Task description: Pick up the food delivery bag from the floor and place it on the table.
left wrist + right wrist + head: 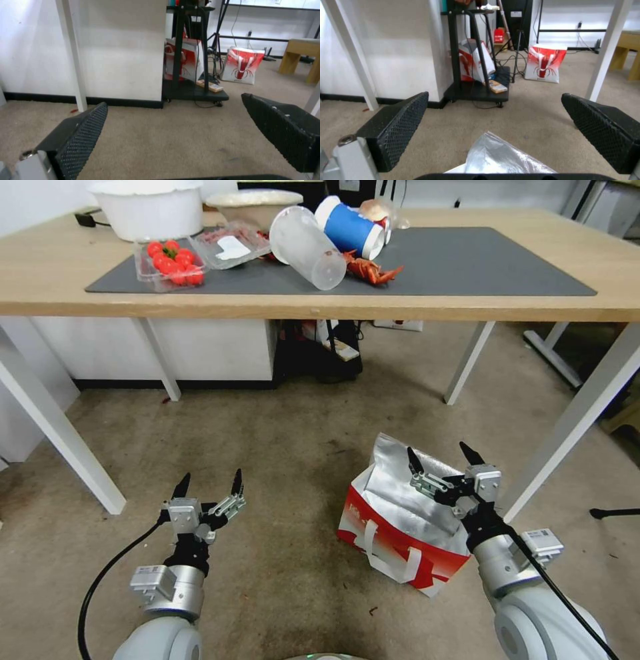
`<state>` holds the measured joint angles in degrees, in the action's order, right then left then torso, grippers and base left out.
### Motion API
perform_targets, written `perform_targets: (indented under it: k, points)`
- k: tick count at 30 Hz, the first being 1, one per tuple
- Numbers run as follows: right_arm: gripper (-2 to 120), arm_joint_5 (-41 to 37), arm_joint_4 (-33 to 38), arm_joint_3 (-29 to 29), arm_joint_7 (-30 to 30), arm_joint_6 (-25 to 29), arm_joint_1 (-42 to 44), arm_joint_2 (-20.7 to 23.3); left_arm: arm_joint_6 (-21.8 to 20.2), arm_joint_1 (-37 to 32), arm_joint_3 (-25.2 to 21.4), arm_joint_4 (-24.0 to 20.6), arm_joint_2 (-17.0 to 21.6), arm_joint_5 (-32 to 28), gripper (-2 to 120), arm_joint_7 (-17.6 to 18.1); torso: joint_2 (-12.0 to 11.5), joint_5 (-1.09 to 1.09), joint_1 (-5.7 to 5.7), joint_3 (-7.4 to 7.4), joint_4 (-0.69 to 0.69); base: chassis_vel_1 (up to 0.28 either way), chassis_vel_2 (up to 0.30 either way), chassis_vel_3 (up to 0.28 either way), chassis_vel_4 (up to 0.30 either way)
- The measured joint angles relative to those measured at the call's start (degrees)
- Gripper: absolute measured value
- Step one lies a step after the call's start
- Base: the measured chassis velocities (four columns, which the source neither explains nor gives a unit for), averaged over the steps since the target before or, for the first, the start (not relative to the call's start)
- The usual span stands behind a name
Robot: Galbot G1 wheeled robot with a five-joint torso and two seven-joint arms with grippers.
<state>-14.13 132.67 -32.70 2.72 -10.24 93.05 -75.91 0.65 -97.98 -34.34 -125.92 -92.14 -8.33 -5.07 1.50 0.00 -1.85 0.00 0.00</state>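
Carpet (280, 460) runs under everything, and low on the left the left pincer (209, 485) hangs above it with its fingers spread wide and nothing between them; in the left wrist view its two black pads (81, 135) frame bare floor. Farther right the food delivery bag (400, 527) sits on the floor in front of the table (333, 303), just beside a white table leg (573, 420). Its foil lining is open upward, its red-trimmed side and white strap handles (380, 553) face the robot, and its far right corner is hidden behind the right arm. The right pincer (443, 457) hovers over the bag's open mouth, fingers wide apart, holding nothing; whether a fingertip touches the foil cannot be told. In the right wrist view a peak of foil (500, 157) shows between its pads (400, 125), cut off below. On the table's grey mat (467, 263) lie a tomato punnet (170, 263), a tipped clear plastic cup (307, 247) and a crayfish (370, 269).
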Motion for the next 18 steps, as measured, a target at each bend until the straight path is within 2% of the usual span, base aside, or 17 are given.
perform_targets:
  k: [3, 7, 8, 9, 12, 13, 18]
  points:
    - [100, -0.3, -0.3, -0.2, 0.6, -0.2, -0.2, 1.0, 0.2, 0.0, 0.0, 0.0, 0.0, 0.0, 100, 0.0, 0.0, 0.00, -0.01, 0.00, 0.00, 0.000, 0.000, 0.000, 0.000]
    - [100, -1.8, -1.1, -1.1, 1.9, -2.0, -1.5, 4.5, 0.3, -0.1, 0.0, 0.0, 0.0, 0.0, 99, 0.1, 0.1, 0.01, -0.02, 0.00, -0.01, 0.000, 0.000, 0.000, 0.000]
    - [100, -3.0, -2.2, -1.8, 3.0, -3.1, -2.7, 6.7, 0.4, -0.1, 0.0, 0.0, 0.0, 0.0, 100, 0.1, 0.1, 0.01, -0.02, 0.00, -0.01, 0.000, 0.000, 0.000, 0.000]
    - [100, -3.0, -2.2, -1.8, 3.0, -3.1, -2.7, 6.7, 0.4, -0.1, 0.0, 0.0, 0.0, 0.0, 100, 0.1, 0.1, 0.01, -0.02, 0.00, -0.01, 0.000, 0.000, 0.000, 0.000]
    - [100, -7.1, -6.3, -3.1, 6.8, -5.5, -6.5, 11.9, 0.5, -0.2, 0.0, 0.0, 0.0, 0.0, 99, 0.1, 0.2, 0.02, -0.04, 0.00, 0.00, 0.000, 0.000, 0.000, 0.000]
    - [100, -7.1, -6.3, -3.1, 6.8, -5.5, -6.5, 11.9, 0.5, -0.2, 0.0, 0.0, 0.0, 0.0, 99, 0.1, 0.2, 0.02, -0.04, 0.00, 0.00, 0.000, 0.000, 0.000, 0.000]
    - [100, -11.6, -14.0, -1.6, 12.6, -7.9, -13.6, 18.3, 0.7, -0.3, 0.1, -0.2, 0.0, 0.0, 99, 0.1, 0.2, 0.02, -0.05, 0.00, 0.01, 0.000, 0.000, 0.000, 0.000]
